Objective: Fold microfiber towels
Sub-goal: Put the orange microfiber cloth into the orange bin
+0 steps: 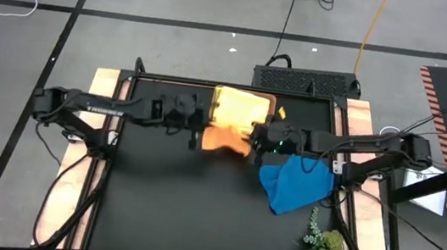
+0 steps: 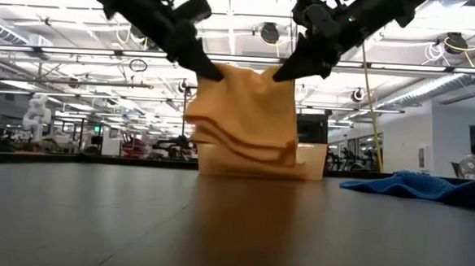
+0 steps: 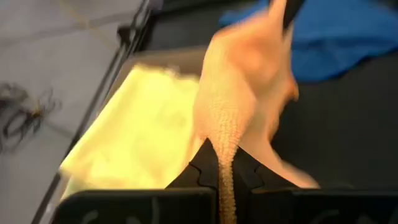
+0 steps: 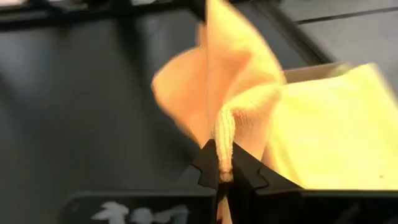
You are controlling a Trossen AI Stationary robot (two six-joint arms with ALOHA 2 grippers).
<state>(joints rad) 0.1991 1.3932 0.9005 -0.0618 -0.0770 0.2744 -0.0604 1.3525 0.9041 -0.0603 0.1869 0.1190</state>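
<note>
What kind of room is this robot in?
Probably a big robot lab or workshop. Behind the orange towel are long ceiling lights, more machines, and a seated person at the far side.

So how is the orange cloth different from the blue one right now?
The orange cloth hangs in the air, pinched at its top corners by the left hand and right hand; the blue cloth lies crumpled on the table, untouched. Orange is stretched out, blue is bunched. Both look soft.
</note>
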